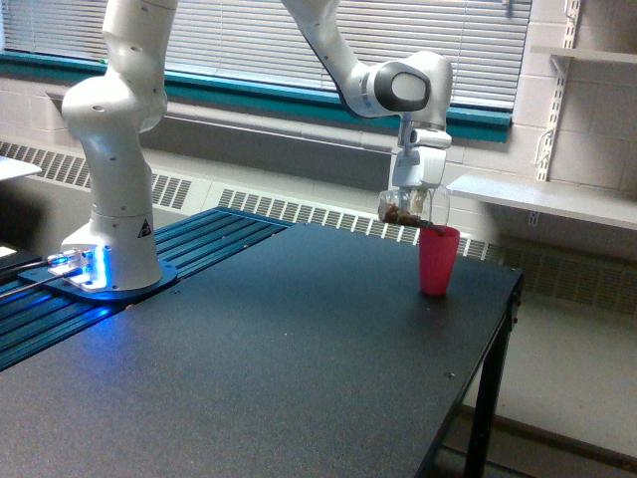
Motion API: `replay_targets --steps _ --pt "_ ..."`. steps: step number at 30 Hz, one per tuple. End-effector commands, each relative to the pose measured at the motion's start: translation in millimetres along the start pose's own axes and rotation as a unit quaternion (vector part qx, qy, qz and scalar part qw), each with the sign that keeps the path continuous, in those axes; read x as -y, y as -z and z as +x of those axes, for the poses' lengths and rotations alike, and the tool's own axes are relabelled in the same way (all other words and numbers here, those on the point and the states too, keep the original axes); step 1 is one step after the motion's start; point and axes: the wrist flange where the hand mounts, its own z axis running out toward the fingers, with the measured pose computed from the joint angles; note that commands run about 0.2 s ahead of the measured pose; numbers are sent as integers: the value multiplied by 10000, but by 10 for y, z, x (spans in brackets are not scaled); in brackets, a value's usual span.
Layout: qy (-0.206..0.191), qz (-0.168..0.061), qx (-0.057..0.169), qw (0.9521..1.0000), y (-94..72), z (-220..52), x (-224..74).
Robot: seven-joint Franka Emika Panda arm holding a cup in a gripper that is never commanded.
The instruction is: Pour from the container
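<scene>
My jaws (415, 199) are clamped on the small clear plastic cup (410, 209), which I hold tipped on its side in the air just above the rim of the opaque pink cup (438, 260). Dark brown contents show inside the clear cup. The pink cup stands upright on the black surface (269, 358), near its far edge.
</scene>
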Motion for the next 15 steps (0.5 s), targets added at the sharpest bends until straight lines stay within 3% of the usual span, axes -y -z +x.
replay_targets --steps 1,15 --pt "233 -47 -50 9997 76 -12 132" --pt "316 -133 15 9994 92 2 220"
